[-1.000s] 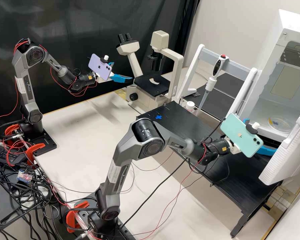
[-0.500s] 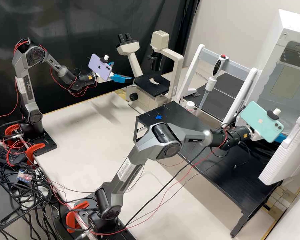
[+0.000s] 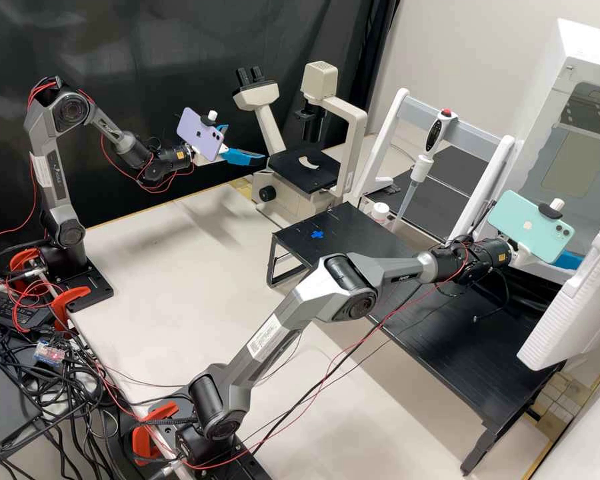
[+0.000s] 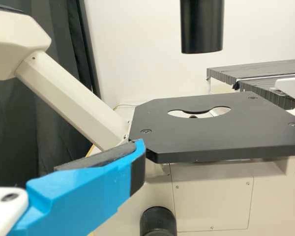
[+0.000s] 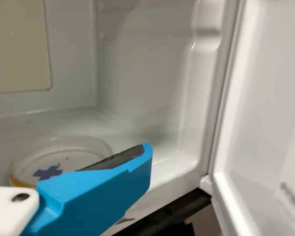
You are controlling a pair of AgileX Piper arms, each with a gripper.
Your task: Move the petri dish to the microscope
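Observation:
In the high view my right gripper [image 3: 569, 259] is at the incubator's opening, partly behind the green phone. The right wrist view shows the petri dish [image 5: 74, 158], round and clear with a blue cross, flat on the chamber floor; one finger of my right gripper [image 5: 105, 189] overlaps its near edge, and the dish is not gripped. My left gripper [image 3: 247, 143] stands open and empty beside the microscope [image 3: 355, 133]. In the left wrist view a finger of my left gripper [image 4: 96, 189] is in front of the black stage [image 4: 201, 140], which has a round opening.
The incubator's open white door [image 3: 567, 313] stands near the right arm. A black raised shelf [image 3: 467, 363] with a blue cross mark [image 3: 317, 234] lies below that arm. Between microscope and incubator are a pipette [image 3: 420, 167] on a white frame and a white-capped bottle [image 3: 380, 212].
My right arm has stretched to the right and its gripper has moved toward the incubator; its phone now covers the dish in the high view. The left arm has kept still.

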